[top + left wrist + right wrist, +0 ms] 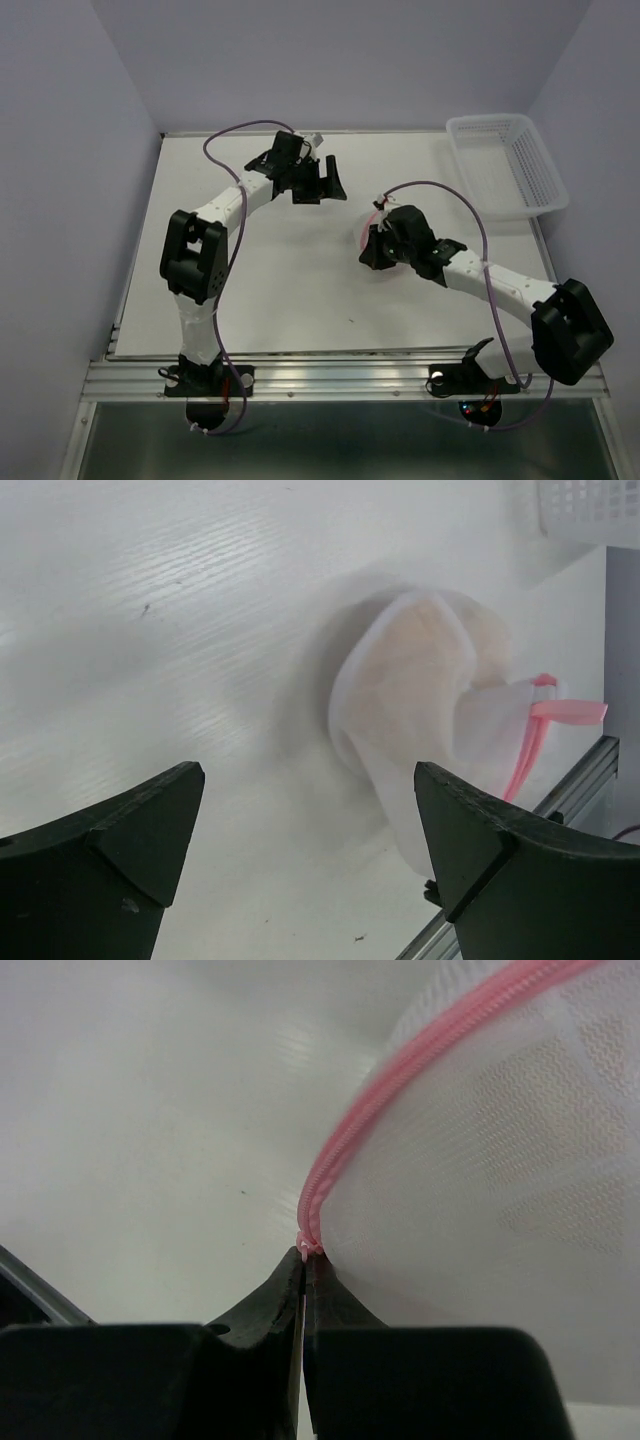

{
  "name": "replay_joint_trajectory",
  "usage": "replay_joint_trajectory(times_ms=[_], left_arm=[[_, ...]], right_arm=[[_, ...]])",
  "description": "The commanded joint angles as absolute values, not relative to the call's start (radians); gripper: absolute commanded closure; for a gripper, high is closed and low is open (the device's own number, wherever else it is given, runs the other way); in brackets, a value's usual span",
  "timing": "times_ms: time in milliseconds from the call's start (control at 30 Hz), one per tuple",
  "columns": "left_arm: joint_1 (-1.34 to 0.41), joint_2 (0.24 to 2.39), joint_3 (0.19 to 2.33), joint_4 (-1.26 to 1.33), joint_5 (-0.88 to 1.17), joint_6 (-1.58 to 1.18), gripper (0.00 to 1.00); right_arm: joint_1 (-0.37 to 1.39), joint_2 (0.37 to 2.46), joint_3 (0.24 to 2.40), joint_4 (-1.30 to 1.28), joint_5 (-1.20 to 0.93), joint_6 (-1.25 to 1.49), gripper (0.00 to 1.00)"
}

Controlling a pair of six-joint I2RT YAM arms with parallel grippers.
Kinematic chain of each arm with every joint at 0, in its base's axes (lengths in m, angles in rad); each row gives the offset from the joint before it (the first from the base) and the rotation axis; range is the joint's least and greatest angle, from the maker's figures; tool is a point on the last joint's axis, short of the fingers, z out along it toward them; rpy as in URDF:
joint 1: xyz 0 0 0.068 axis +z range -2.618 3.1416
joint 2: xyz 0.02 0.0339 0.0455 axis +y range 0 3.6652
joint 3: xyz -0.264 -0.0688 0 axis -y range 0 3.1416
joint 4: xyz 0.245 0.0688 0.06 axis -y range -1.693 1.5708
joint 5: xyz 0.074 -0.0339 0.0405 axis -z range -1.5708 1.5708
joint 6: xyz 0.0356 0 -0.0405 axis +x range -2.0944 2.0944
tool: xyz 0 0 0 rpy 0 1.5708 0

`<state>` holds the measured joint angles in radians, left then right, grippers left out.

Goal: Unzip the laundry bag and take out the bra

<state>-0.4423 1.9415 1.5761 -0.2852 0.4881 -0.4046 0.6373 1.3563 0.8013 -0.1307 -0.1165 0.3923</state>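
Unzipping is going on: the right gripper is pinching the pink zipper of the laundry bag, middle right. The left gripper is hanging spread wide. The bra is sitting inside; next, probably pulling round the rim.

Left arm and right arm are white tube links between chunky black joint housings. A purple cable loops back from behind each claw. Left claw has matte black wedge fingers; right claw has black fingers tapering to thin tips.
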Motion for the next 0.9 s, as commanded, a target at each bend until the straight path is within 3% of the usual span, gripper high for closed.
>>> replay_joint_trajectory(times_ms=[0, 300, 867], left_arm=[[-0.425, 1.865, 1.58, -0.311, 0.445, -0.414, 0.01], [-0.504, 1.643, 1.293, -0.181, 0.485, -0.518, 0.01], [-0.623, 1.844, 1.391, -0.118, 0.633, -0.525, 0.02]], right_arm=[[0.649, 1.286, 0.808, -0.13, -0.089, 0.498, 0.99], [0.649, 1.27, 0.804, -0.143, -0.074, 0.448, 0.99], [0.649, 1.19, 0.75, -0.135, -0.115, 0.407, 0.99]])
